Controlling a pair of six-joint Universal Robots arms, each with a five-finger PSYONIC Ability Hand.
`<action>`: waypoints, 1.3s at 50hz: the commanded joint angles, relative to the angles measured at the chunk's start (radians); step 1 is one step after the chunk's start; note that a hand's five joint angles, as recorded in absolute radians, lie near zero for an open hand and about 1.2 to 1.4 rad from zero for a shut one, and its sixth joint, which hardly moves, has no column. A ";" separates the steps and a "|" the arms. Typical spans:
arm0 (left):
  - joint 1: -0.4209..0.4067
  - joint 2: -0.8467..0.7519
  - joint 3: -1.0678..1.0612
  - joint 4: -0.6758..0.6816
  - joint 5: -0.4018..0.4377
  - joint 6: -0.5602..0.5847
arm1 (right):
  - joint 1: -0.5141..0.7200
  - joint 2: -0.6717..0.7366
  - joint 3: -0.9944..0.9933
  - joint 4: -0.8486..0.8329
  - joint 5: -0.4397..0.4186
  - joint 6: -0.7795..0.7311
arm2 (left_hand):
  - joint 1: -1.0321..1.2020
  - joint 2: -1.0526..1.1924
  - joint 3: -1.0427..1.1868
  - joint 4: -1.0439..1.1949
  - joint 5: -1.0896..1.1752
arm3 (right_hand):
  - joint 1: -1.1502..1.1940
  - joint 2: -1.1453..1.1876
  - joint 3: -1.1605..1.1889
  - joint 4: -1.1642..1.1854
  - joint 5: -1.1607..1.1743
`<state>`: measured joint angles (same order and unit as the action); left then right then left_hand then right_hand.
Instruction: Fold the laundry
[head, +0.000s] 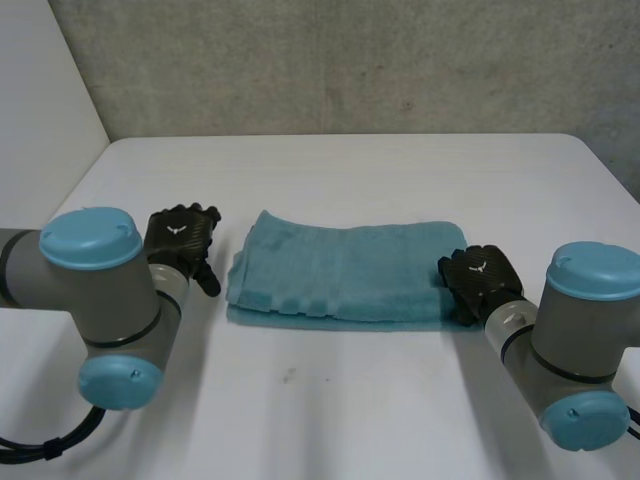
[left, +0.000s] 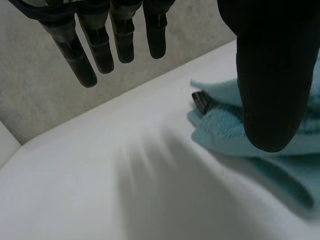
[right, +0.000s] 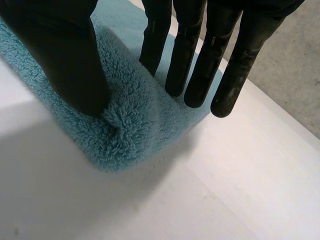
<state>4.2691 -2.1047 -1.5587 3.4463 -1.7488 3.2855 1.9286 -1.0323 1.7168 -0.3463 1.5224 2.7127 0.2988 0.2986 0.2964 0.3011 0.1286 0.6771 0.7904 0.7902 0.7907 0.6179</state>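
– Teal towel (head: 345, 272), folded into a long band, lies in the middle of the white table (head: 350, 410), between the robot's two hands. Which way does it run?

– Its long axis goes straight across the table, from the left arm's side to the right arm's. Each short end faces a hand. Along the near long edge a lower layer peeps out. A small dark label (left: 201, 101) shows at the end by the left hand.

– And the hands?

– The left hand (head: 180, 238) hangs just beside the towel's end. Its fingers (left: 100, 50) are straight and apart, the thumb is above the corner, and it holds nothing. The right hand (head: 478, 280) is at the opposite end. Its thumb (right: 65, 65) presses into the pile and puckers it, while its fingers (right: 200, 70) reach out straight over the cloth, not closed round it.

– What could go wrong?

– As a judgement: one end is pinned by a thumb alone. A drag or lift from there, without a grip, could slide the layers apart and open the fold. If the left hand closed beside the corner rather than on it, it might catch one layer or none, and the next fold would skew.
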 joint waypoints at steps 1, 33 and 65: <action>-0.011 0.083 -0.043 0.008 0.006 -0.001 | -0.034 0.000 0.012 0.000 -0.004 -0.001 | 0.038 0.038 0.040 0.036 0.034 | 0.248 0.134 0.134 0.134 0.132; 0.054 0.239 -0.164 0.004 0.008 -0.001 | 0.371 0.070 -0.327 -0.028 -0.008 -0.550 | -0.047 -0.047 -0.045 -0.049 -0.051 | 0.719 0.606 0.606 0.606 0.604; -0.126 0.031 0.241 -0.171 0.144 -0.089 | 0.162 -0.173 -0.247 0.173 -0.090 0.321 | -0.056 -0.056 -0.054 -0.058 -0.060 | -0.503 -0.616 -0.616 -0.616 -0.618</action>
<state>4.2079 -1.9526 -1.4683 3.3968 -1.6099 3.2404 2.1957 -1.2106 1.4858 -0.2800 1.4997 2.8852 0.2511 0.2454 0.2518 0.2435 0.0618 0.2021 0.2153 0.2136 0.2303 0.0605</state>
